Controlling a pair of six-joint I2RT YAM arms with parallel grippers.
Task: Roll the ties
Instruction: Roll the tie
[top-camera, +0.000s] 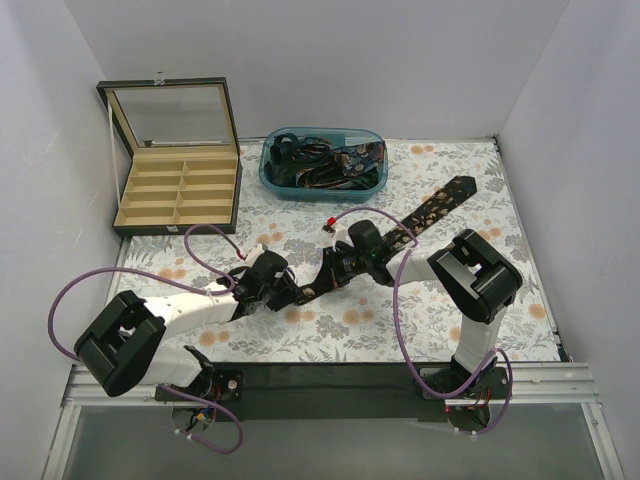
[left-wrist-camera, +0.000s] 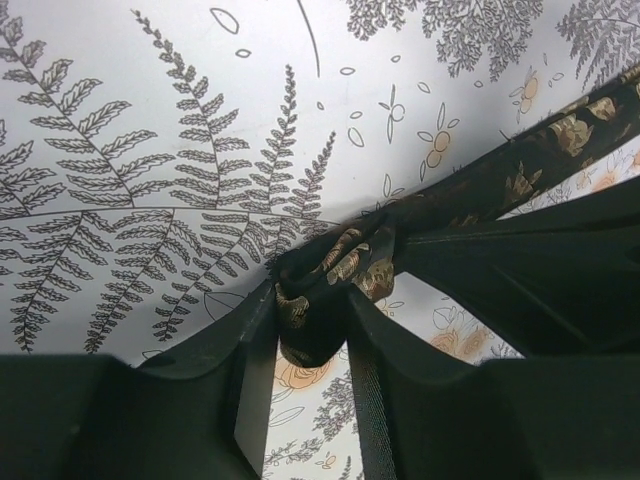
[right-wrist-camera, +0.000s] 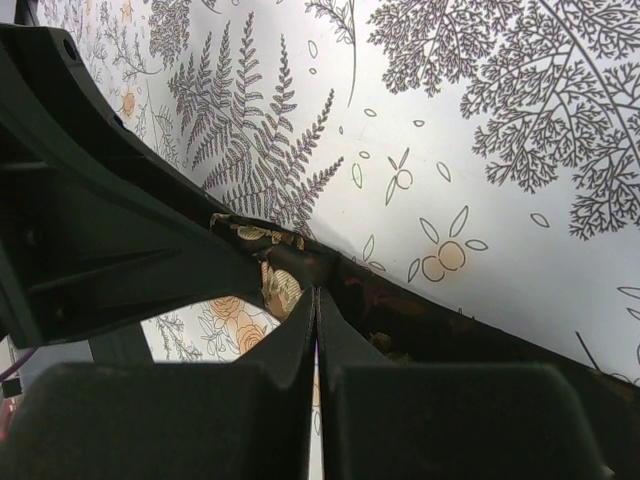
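A: Where is the tie (top-camera: 440, 205)?
B: Its narrow end, folded into a soft lump, sits between the left gripper's (left-wrist-camera: 310, 300) flat black fingers (left-wrist-camera: 250, 340) and is grasped there. The rest runs as a slim dark band with gold flower specks, under the right gripper (right-wrist-camera: 316, 295) and beyond it, flat on the desk's (top-camera: 330, 335) fern-printed cloth.
A: And the right gripper?
B: Clenched, its fingers pressed together without a gap. The tips touch the band near the left gripper's fold.
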